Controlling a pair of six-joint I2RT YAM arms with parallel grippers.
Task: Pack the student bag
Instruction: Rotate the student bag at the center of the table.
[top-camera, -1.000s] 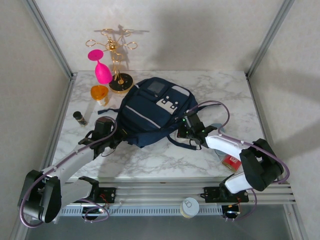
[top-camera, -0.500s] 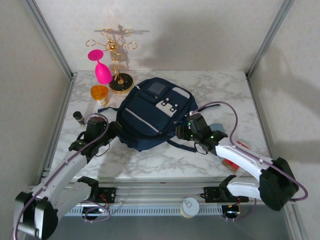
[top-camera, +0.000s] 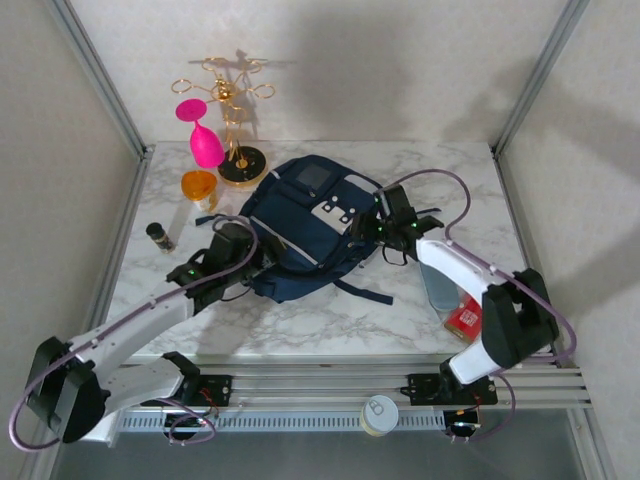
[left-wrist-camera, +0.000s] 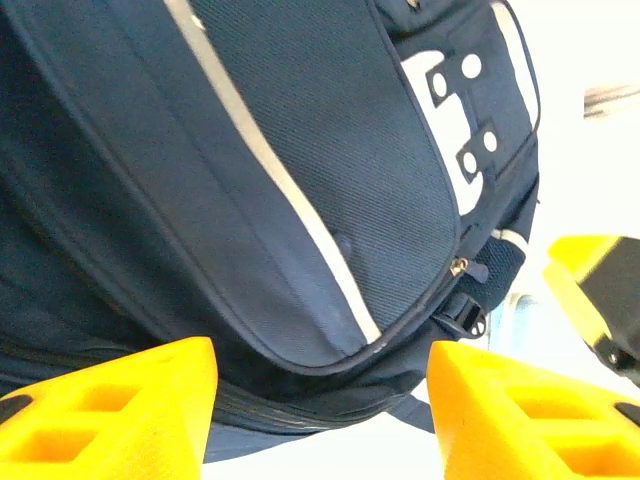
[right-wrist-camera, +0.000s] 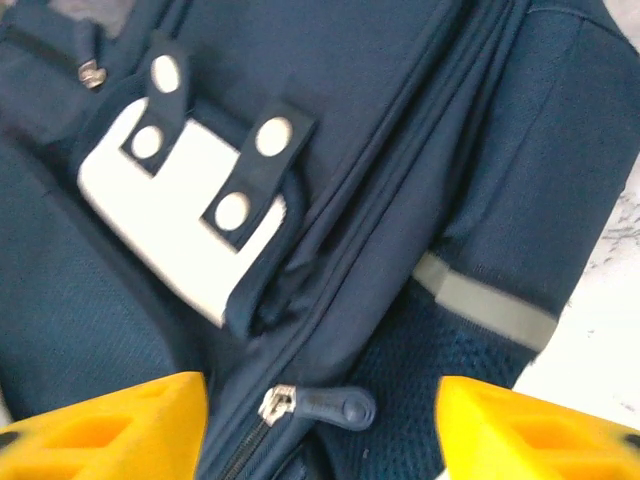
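Observation:
The student bag (top-camera: 305, 232), a navy backpack with pale stripes and a white patch (right-wrist-camera: 175, 235), lies flat in the middle of the marble table (top-camera: 330, 315). My left gripper (top-camera: 262, 262) is at the bag's near-left edge. In the left wrist view the bag (left-wrist-camera: 300, 180) rises just beyond the left gripper (left-wrist-camera: 320, 425), which is open with the bag's bottom seam in front of the gap. My right gripper (top-camera: 374, 226) is at the bag's right side. In the right wrist view a navy zipper pull (right-wrist-camera: 335, 408) lies between the spread fingers of the open right gripper (right-wrist-camera: 320, 435).
A gold rack (top-camera: 235, 120), a pink glass (top-camera: 205, 142) and an orange cup (top-camera: 199, 187) stand at the back left. A small dark bottle (top-camera: 159, 236) is at the left edge. A clear bottle (top-camera: 440, 287) and a red box (top-camera: 464, 321) lie near right.
Both grippers went from shut to open. The left one moved right to the bag's near-left edge, the right one moved up along the bag's right side. The bag stayed in about the same place.

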